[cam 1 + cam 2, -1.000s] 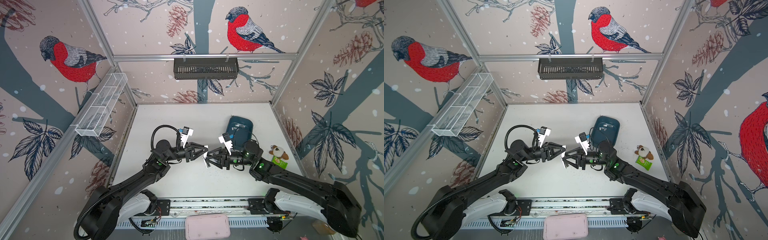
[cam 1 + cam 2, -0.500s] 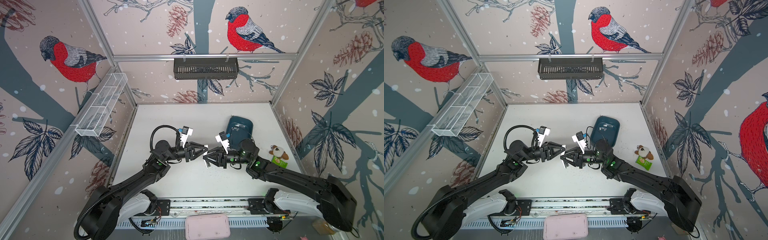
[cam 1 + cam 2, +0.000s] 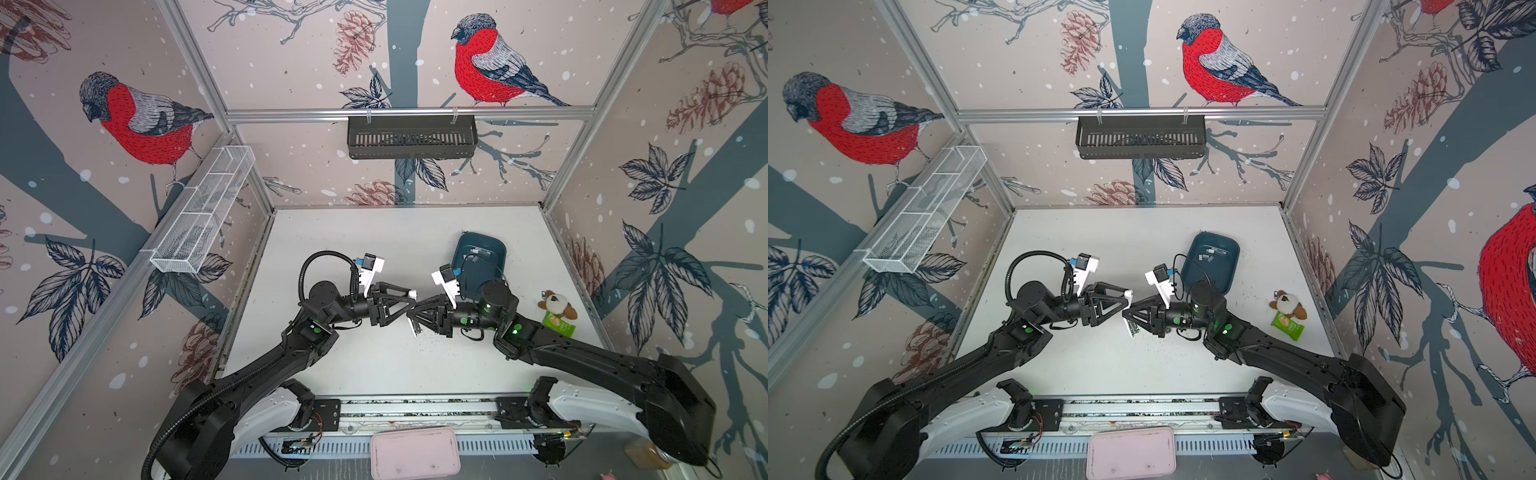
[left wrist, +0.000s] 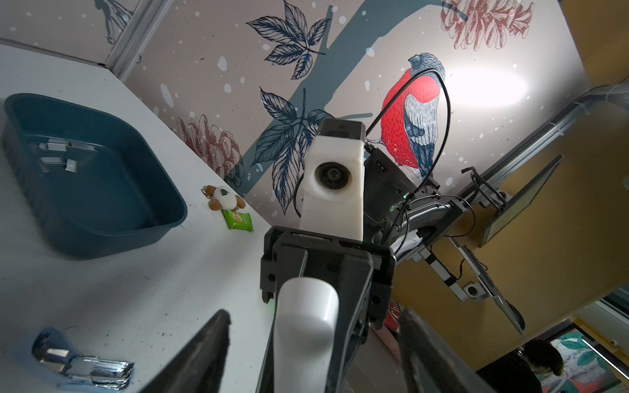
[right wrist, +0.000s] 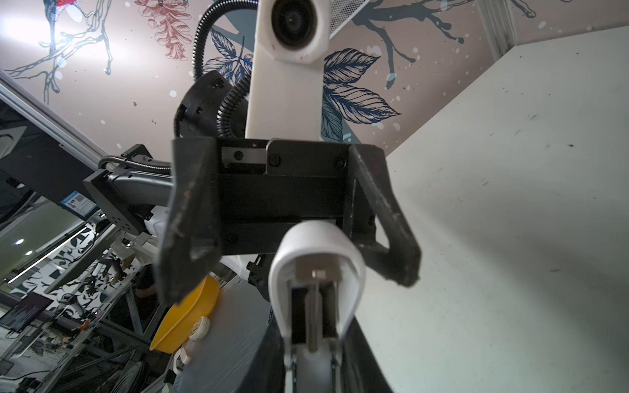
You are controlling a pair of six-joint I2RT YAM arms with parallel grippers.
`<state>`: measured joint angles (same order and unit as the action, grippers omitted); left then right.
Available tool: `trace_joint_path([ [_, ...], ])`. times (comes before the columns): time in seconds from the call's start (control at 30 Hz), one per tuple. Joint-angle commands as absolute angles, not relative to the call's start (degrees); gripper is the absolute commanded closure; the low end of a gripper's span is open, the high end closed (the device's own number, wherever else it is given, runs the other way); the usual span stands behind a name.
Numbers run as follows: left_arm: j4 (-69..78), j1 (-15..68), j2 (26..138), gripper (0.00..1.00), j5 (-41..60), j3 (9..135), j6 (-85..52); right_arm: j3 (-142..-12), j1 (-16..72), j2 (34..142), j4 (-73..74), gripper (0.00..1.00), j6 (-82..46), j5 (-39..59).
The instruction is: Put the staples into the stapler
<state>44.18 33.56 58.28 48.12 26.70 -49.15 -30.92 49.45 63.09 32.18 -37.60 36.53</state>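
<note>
Opened since a second ago: left tool [image 3: 409, 305], jaws wide apart either side of stapler [image 5: 316, 245]. Right tool [image 3: 417, 316] clamped on it alone. Staples [image 4: 58, 151] well away in tray [image 4: 112, 241]. Risk: slips or twists in that single grip if jolted.

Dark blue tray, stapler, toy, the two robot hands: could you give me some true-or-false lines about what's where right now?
1. The staples lie in the dark blue tray. True.
2. The left hand grips the white stapler. False: its fingers stand wide open, and the right hand holds the stapler.
3. The plush toy sits in the tray. False: it lies on the table outside the tray, next to a green packet.
4. A black basket hangs on the back wall. True.
</note>
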Motion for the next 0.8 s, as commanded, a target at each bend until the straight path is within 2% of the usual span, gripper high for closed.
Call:
trace_joint_path([
  [0.0, 35.5, 33.5, 55.8, 0.01, 42.2, 27.4, -45.4, -30.5, 50.2, 61.9, 27.9, 0.84, -35.0, 32.3],
  [0.27, 9.7, 33.4, 44.4, 0.01, 29.7, 29.7, -37.4, -27.6, 52.3, 57.5, 20.8, 0.85, -34.5, 25.2],
  [0.43, 1.6, 33.4, 35.6, 0.01, 23.3, 29.5, -33.7, -27.6, 53.4, 56.0, 16.8, 0.85, -34.0, 21.8],
  [0.6, -7.2, 33.4, 30.7, 0.01, 20.0, 32.7, -28.8, -29.1, 55.7, 56.6, 12.3, 0.85, -33.0, 15.7],
  [0.77, -13.1, 33.3, 28.8, 0.01, 21.5, 35.4, -23.0, -32.4, 59.4, 60.1, 6.9, 0.86, -32.5, 6.9],
])
